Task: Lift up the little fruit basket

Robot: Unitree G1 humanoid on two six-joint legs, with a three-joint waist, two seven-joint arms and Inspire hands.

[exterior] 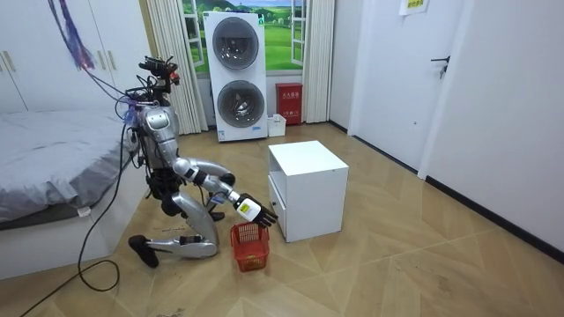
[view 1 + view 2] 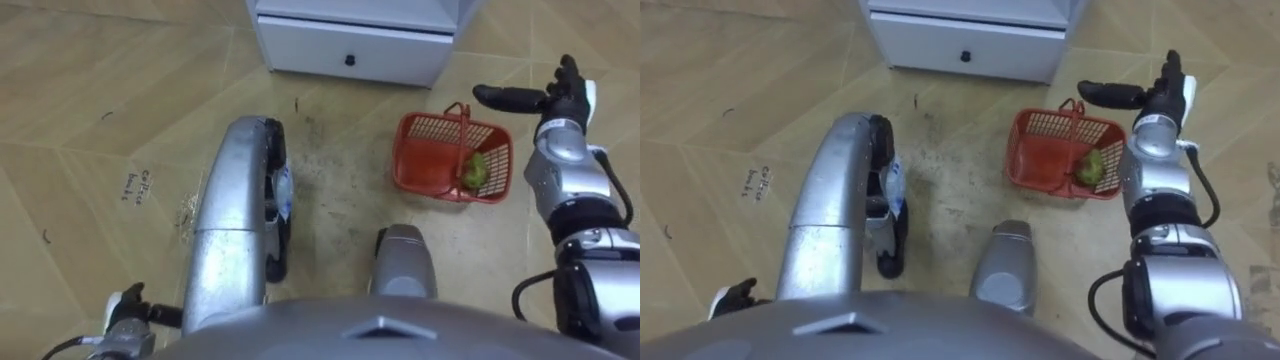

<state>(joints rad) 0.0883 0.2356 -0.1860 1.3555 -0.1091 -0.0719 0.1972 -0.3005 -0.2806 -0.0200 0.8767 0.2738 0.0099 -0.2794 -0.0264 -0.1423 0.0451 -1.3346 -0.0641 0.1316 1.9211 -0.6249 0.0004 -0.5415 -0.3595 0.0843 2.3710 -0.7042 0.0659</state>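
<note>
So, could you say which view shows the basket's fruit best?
Left eye view: the green fruit lies unobstructed in the red basket. The right eye view nearly matches; from the room view it's hidden.

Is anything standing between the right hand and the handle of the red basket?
Nothing visible does. The open right hand is by the far right corner of the basket, and its upright handle is free. The white cabinet stands behind the basket, not between.

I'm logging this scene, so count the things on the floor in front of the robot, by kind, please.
Basket: 1
Green fruit: 1
White cabinet: 1
Total: 3
</note>
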